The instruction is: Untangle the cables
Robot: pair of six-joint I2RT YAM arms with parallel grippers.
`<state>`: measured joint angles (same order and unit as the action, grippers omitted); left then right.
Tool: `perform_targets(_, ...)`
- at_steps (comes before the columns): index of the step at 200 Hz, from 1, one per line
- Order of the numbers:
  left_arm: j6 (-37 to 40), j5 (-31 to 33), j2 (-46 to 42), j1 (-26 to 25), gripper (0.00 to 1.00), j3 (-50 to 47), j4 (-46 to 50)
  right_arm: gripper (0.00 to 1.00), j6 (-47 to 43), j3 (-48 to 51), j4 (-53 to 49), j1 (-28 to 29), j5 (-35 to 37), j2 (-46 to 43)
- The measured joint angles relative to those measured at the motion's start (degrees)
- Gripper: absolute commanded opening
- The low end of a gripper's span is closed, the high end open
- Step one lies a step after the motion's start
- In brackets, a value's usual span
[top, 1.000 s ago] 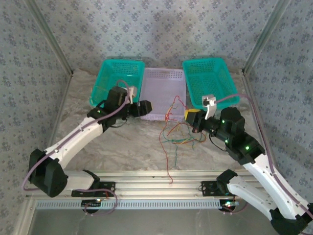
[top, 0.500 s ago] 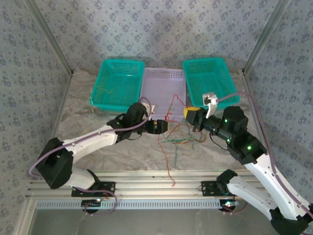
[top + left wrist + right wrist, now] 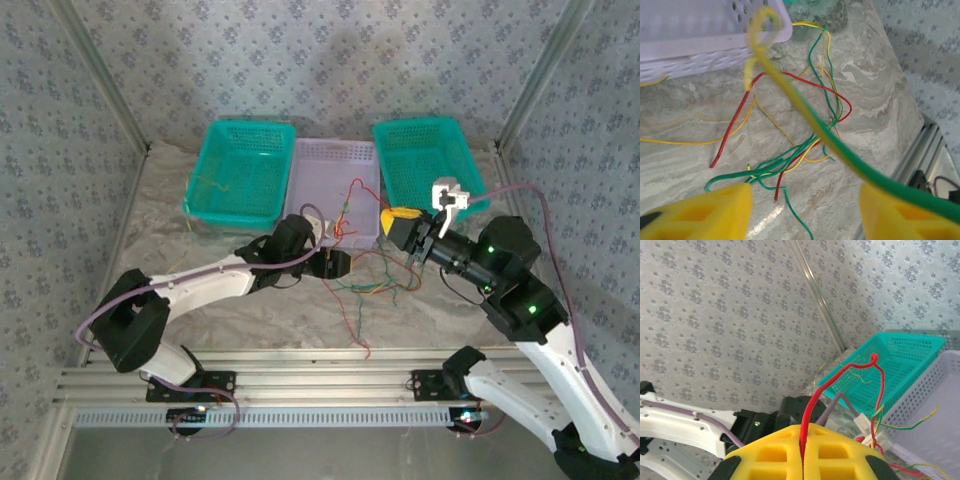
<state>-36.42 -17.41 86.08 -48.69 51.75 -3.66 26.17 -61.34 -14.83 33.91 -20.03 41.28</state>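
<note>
Right gripper [image 3: 398, 222] is clamping the red cable [image 3: 812, 410]; left gripper [image 3: 805, 200], at its nine o'clock, is gaping by the green cable [image 3: 875, 175]; we are favouring slow opposed pulls

Grey floral-print walls [image 3: 330, 60]; marble-look tabletop [image 3: 260, 315]; alu frame rail [image 3: 300, 365] at near edge.

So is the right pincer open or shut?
Shut: the right pincer has its yellow fingers pressed together on the red cable, which rises from their seam.
</note>
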Motion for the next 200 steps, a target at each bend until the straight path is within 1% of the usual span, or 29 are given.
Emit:
perform_targets(14,0.3,0.0,0.0,-0.1,0.36,0.0,-0.4,0.0,0.2,0.0,0.0,0.0,-0.2,0.0)
perform_targets(33,0.3,0.0,0.0,-0.1,0.23,0.0,-0.7,0.0,0.2,0.0,0.0,0.0,-0.2,0.0)
perform_targets(45,0.3,0.0,0.0,-0.1,0.12,0.0,-0.7,0.0,0.2,-0.2,-0.4,0.0,0.0,0.0)
perform_targets(54,0.9,0.0,0.0,-0.1,0.0,0.0,-0.6,0.0,0.1,-0.7,-1.1,0.0,0.8,0.0)
perform_targets(89,2.4,0.6,-0.7,-0.2,0.0,0.0,0.9,0.0,-1.2,-3.7,-5.2,0.0,7.6,-1.1)
perform_targets(110,3.6,1.6,-3.1,-0.2,0.0,-0.1,3.1,0.0,-1.8,-4.6,-6.9,0.0,11.7,-2.2)
perform_targets(128,5.0,2.8,-6.7,-0.1,0.0,-0.1,5.6,0.0,-2.7,-4.7,-8.3,0.0,15.7,-3.3)
perform_targets(151,6.5,4.0,-11.9,0.4,0.0,-0.1,9.5,0.0,-3.8,-4.8,-10.6,0.0,22.9,-4.2)
perform_targets(175,8.4,5.3,-16.7,1.7,0.0,-0.1,14.4,0.0,-5.1,-4.8,-12.3,0.0,30.5,-4.7)
perform_targets(200,10.0,6.6,-20.5,3.1,0.0,-0.1,20.2,0.0,-5.8,-4.8,-14.1,-0.1,36.6,-4.7)
